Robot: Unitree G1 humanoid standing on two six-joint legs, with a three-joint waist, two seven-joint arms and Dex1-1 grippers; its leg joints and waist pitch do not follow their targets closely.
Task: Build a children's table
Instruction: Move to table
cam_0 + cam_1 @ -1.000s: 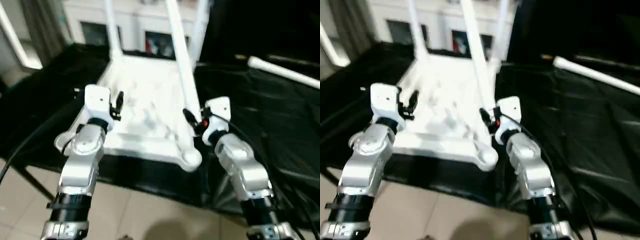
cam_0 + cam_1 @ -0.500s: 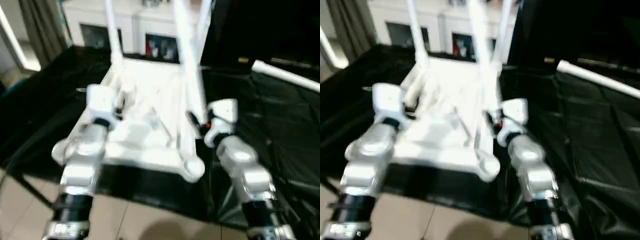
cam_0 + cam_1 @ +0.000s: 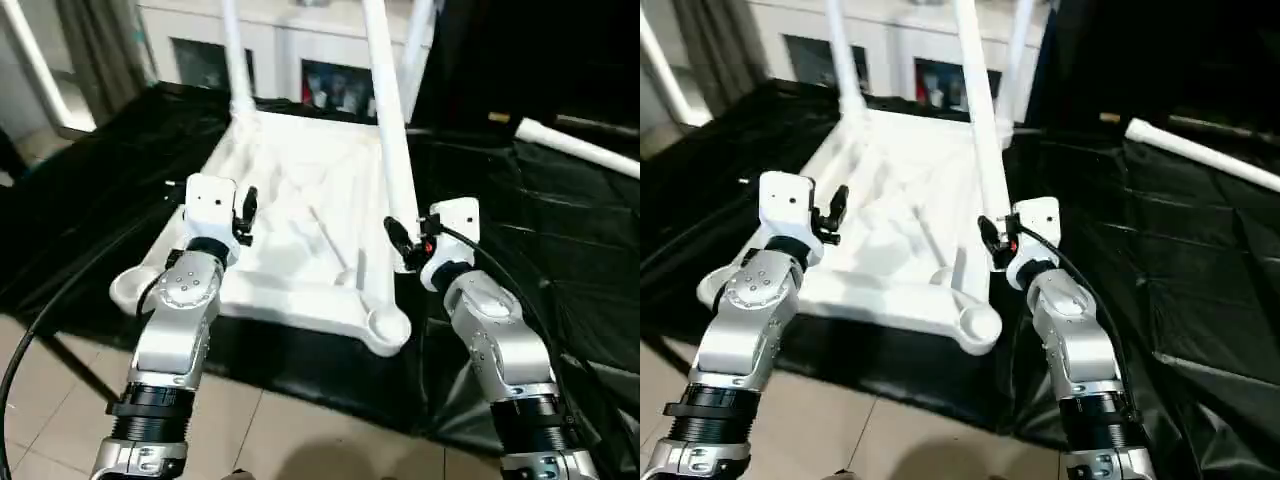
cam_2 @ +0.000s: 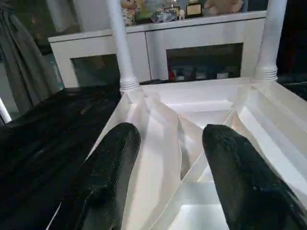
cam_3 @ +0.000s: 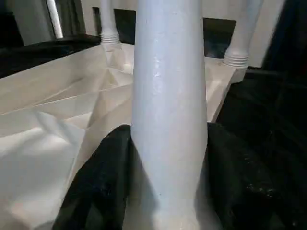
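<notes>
On the black-draped counter [image 3: 520, 250], before a white cabinet [image 3: 290, 40]: table top [image 3: 300, 220] upside down, ribs up. Roughly halfway, judging by the sockets: far-left leg [image 3: 235, 60] and far-right leg [image 3: 420, 40] upright in theirs, near-left socket [image 3: 130, 287] and near-right socket [image 3: 388, 325] bare. Right tool [image 5: 168, 143] clamped on a third leg [image 3: 390, 120], tilted above the top's right edge, seemingly unseated. Fourth leg [image 3: 575, 145] lying well apart on the cloth. Left tool [image 4: 170, 139] spread, empty, over the top's left edge.

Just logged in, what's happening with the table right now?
The table top lies upside down on a black-draped surface. Two far-corner legs stand in their sockets. The right gripper is clamped on a third leg, which leans in from near the right edge. The left gripper hovers open over the ribbed underside. The near-right socket is empty, and a fourth leg lies off to the right.
</notes>
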